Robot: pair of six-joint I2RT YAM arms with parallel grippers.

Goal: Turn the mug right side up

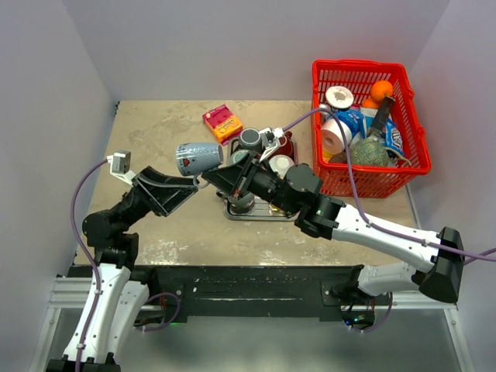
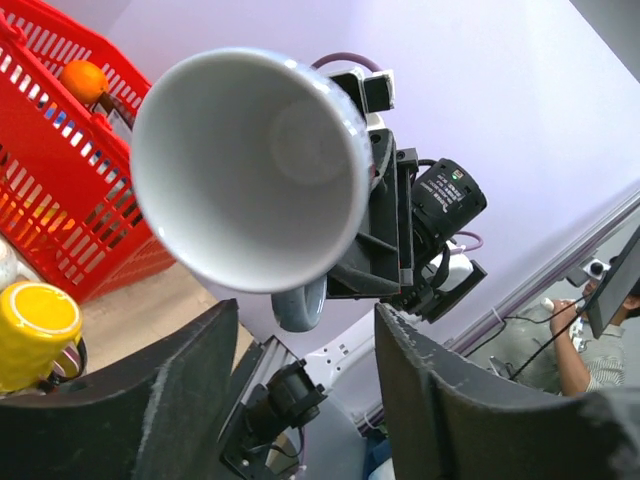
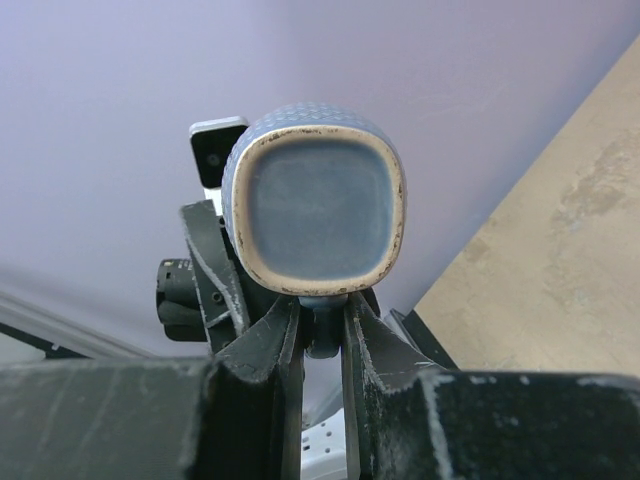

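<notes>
Above the middle of the worktop [image 1: 147, 132] we saw the mug [image 1: 199, 158] held in the air on its side, mouth facing the left arm. Our right hand [image 3: 320, 322] was pinched shut on its handle [image 2: 298, 305]. Our left hand [image 2: 306, 345] stood partly open below the rim, holding nothing; whether it touched the mug we could not tell.

Black-and-white arms [image 1: 387, 232] carry purple cables [image 1: 77, 203] and scuffed black jaws.
</notes>
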